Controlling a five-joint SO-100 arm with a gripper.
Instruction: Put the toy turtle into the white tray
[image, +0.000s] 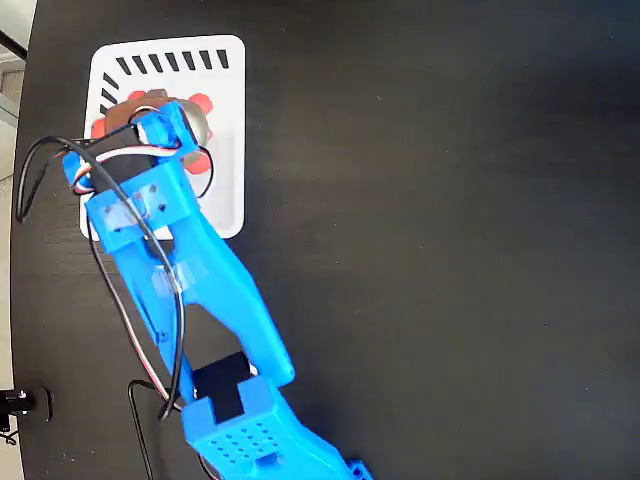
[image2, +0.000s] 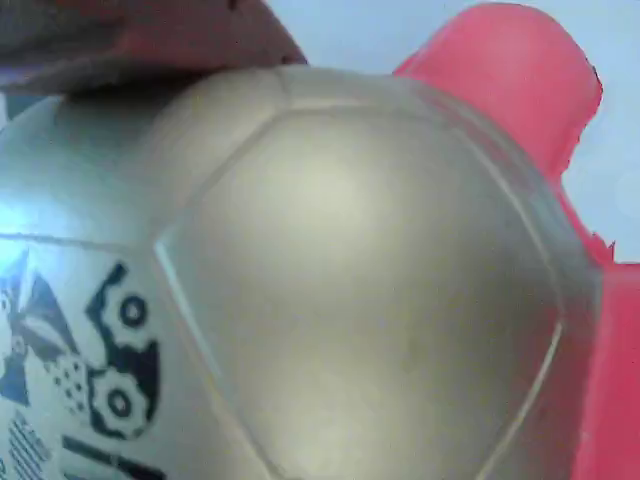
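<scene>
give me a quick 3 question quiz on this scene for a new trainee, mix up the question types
1. True or false: the toy turtle lies over the white tray in the fixed view.
2. Multiple choice: where are the dark slanted stripes clearest on the tray in the fixed view? A) along the top edge B) across the middle C) along the right edge
3. Short answer: what fills most of the wrist view?

Key
1. True. Its red parts show against the tray, beside the blue arm.
2. A.
3. The turtle's domed tan shell, very close, with a black-and-white sticker at lower left. The gripper's fingers are visible in the fixed view.
</scene>
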